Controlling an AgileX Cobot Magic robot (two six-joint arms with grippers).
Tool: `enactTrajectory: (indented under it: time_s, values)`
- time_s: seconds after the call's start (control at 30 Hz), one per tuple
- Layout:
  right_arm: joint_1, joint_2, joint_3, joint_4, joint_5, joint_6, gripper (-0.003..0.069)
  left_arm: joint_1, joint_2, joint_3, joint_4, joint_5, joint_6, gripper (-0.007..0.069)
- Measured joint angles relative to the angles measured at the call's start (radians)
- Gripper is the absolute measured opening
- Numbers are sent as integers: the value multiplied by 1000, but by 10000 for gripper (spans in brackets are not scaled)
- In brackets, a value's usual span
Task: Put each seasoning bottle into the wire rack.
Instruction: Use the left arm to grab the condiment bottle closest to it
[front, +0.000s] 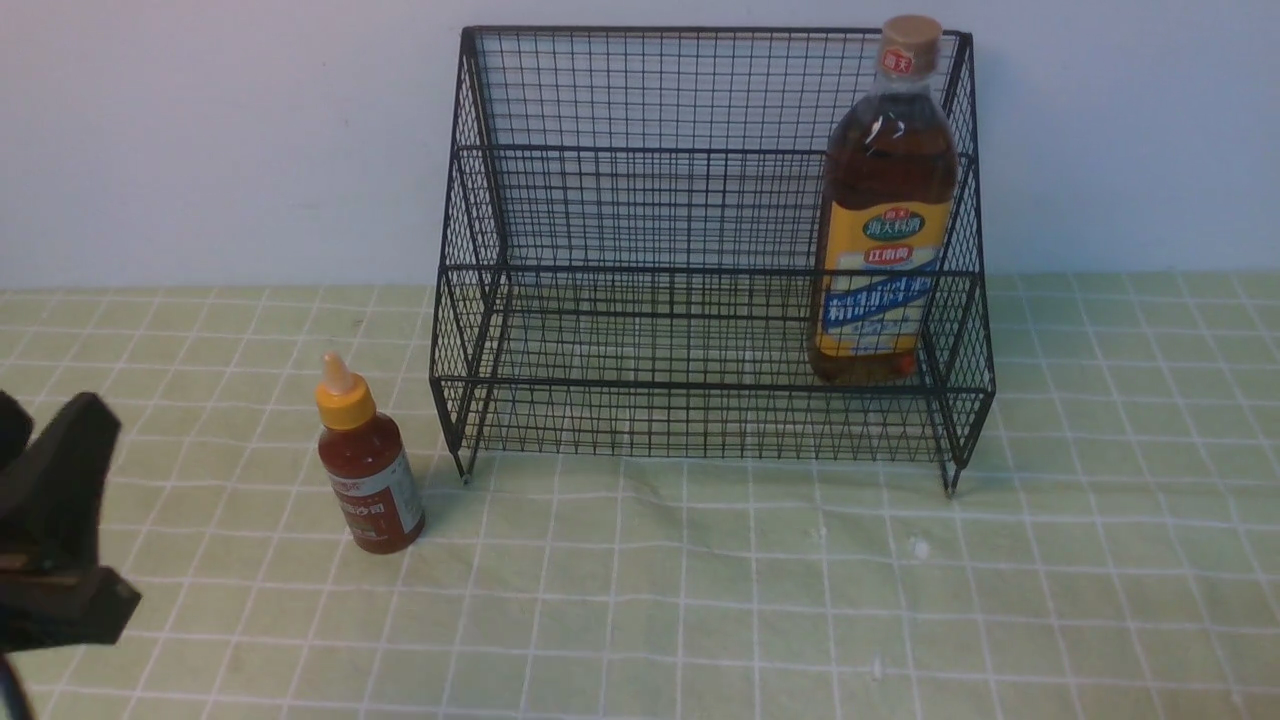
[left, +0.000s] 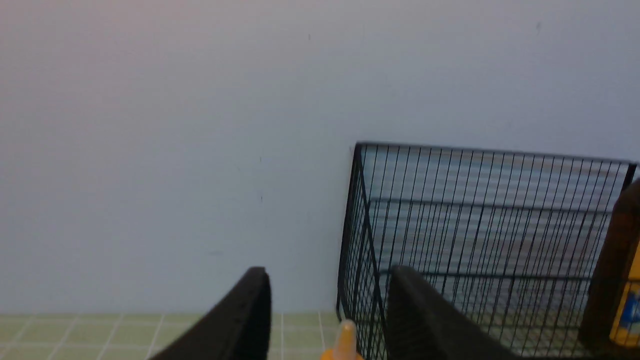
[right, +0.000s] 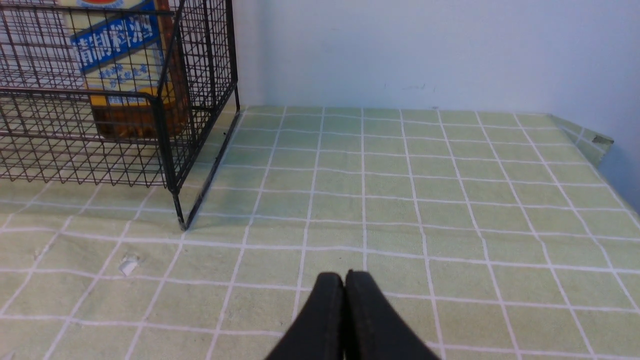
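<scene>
The left jaws (left: 331, 295) part wide and empty, the right jaws (right: 345, 300) close on nothing, the amber bottle (front: 888, 230) standing racked.

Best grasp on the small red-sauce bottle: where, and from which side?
Probably the labelled body of the red-sauce bottle, below the yellow cap: it's upright, roughly cylindrical and broader than the tapering nozzle. I'd bring the open left claw in level from the robot's side, fingers either side; nothing stands in front, while the wire rack is close on its right.
</scene>
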Motion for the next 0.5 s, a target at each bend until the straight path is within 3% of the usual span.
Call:
enactTrajectory:
  time_s: [0.03,0.2,0.5]
  values:
    - [0,0,0,0,0,0,-14,0,109,-28,35,-31,-25,425]
    - [0,0,0,0,0,0,-14,0,369,-92,110,-193,-65,523]
    - [0,0,0,0,0,0,-14,0,719,-192,135,-354,-68,533]
